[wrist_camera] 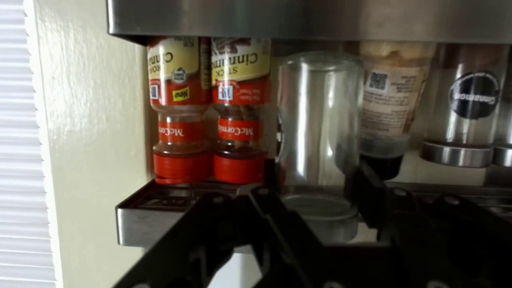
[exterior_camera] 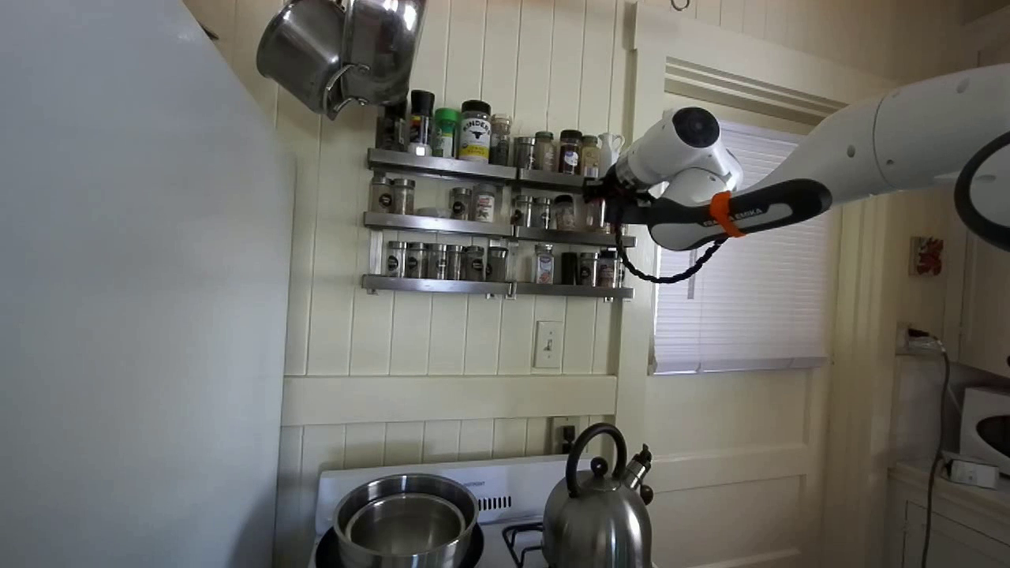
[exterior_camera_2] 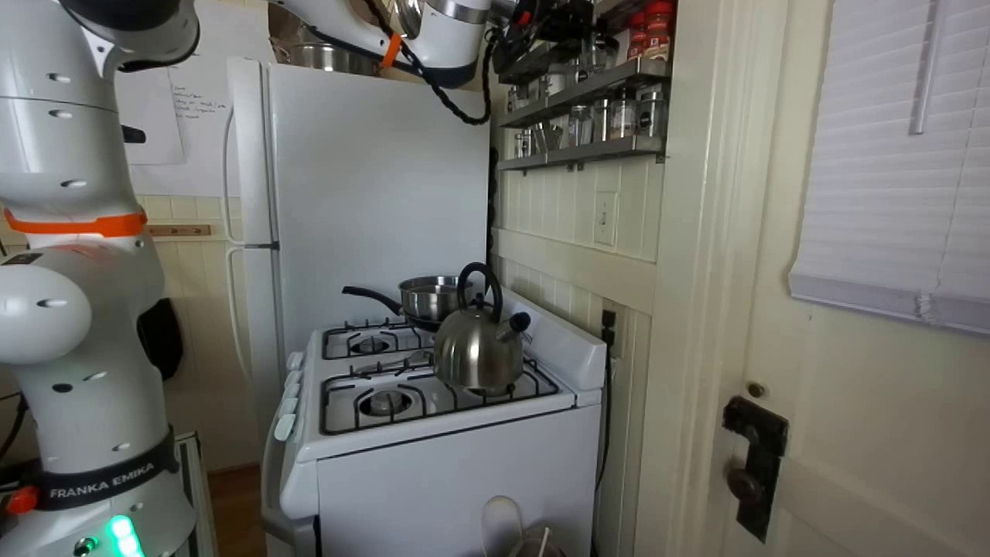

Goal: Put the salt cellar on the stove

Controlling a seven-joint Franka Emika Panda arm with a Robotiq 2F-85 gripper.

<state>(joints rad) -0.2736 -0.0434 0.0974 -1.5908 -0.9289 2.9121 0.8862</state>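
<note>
Nearest the lens in the upside-down wrist view, the gripper (wrist_camera: 314, 178) grasps a clear glass jar (wrist_camera: 320, 124) between dark fingers (wrist_camera: 367, 192), the jar's base clear of the steel shelf (wrist_camera: 280, 18), just beside red-capped bottles (wrist_camera: 182, 108). Whether it is the salt cellar, I cannot tell. Both exterior views leave that grasp too dark to make out but show the stove (exterior_camera_2: 456, 480) well below, bearing a kettle (exterior_camera_2: 478, 356); its front burners (exterior_camera_2: 387, 402) show in an exterior view.
</note>
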